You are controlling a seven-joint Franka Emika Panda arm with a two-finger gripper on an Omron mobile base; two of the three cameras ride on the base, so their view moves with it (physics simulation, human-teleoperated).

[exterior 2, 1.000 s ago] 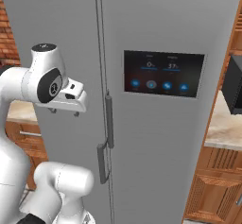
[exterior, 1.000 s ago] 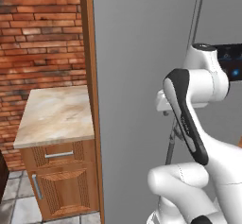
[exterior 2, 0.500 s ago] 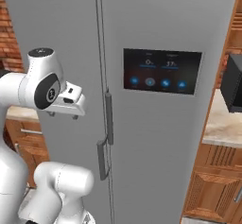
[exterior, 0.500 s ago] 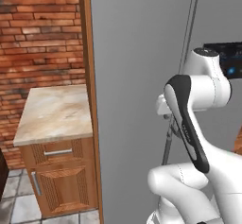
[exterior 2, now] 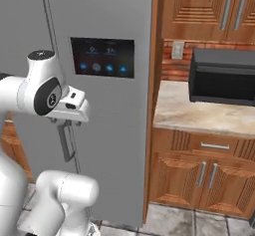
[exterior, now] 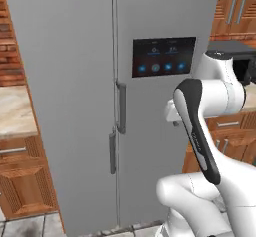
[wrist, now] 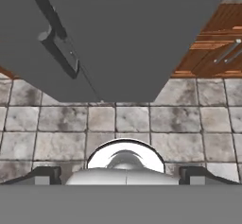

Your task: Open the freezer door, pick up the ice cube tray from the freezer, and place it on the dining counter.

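The grey fridge is closed. The plain freezer door [exterior: 65,81] forms its left half, and its vertical bar handle [exterior: 113,153] sits low beside the seam. To the right is the other door with the black touchscreen [exterior: 163,56]. My gripper [exterior 2: 63,124] hangs in front of the touchscreen door at about handle height, pointing down at the floor and clear of both doors. In the hand view my gripper [wrist: 120,176] is open, its fingertips [wrist: 47,175] wide apart with nothing between them. The ice cube tray is hidden behind the shut door. The dining counter is out of view.
A black microwave [exterior 2: 224,75] stands on a marble counter [exterior 2: 194,113] right of the fridge, with wood cabinets [exterior 2: 199,175] below and above. A small marble-topped cabinet [exterior: 12,113] stands left of the fridge. Grey floor tiles [wrist: 118,119] lie below the hand.
The whole picture has shifted: the camera moved right along the fridge, so the touchscreen door and microwave counter now show. The gripper stays open and the doors stay shut.
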